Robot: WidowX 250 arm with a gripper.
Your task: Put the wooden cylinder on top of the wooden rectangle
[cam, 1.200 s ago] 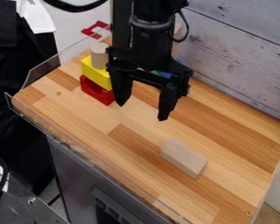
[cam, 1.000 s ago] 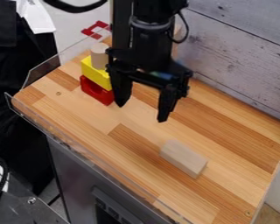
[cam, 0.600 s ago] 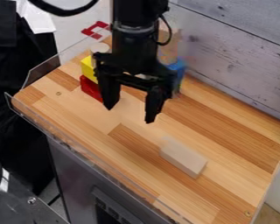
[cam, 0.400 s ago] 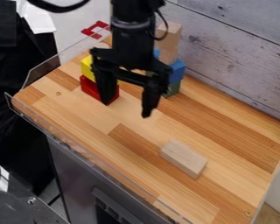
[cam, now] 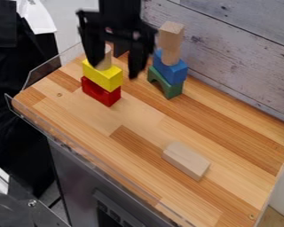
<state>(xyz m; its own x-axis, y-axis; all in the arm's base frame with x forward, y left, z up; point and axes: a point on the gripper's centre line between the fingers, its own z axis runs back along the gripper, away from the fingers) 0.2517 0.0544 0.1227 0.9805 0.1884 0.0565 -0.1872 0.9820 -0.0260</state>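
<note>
- Camera view: we see the claw [cam: 113,70] hanging at the upper left, above the tabletop [cam: 79,117], with its two fingers well apart and pointing down.
- The claw is released; we see nothing pinched between its fingers.
- We find the cylinder [cam: 108,59] upright on the yellow block [cam: 108,80], partly hidden by one finger. Whether that finger touches it, we cannot tell.
- Under the yellow block we see the red block [cam: 101,94], which rests on the tabletop.
- The rectangle [cam: 186,160] lies flat on the tabletop, nearer to us and well apart from the claw, toward the lower right. The cylinder is not on it.
- To the right of the claw we see a second stack: the green arch [cam: 175,91] at the bottom, the blue block [cam: 173,73] on it, then a wooden post [cam: 170,55], topped by a squared wooden piece [cam: 171,32].
- The two stacks stand near each other, with a gap of bare wood between them.
- Behind the tabletop we have a grey plank wall [cam: 245,57]; along its left side runs a clear panel [cam: 51,71].
- Below the tabletop's near edge we see a grey cabinet [cam: 82,177], and at the far left some dark cloth [cam: 20,84].
</note>
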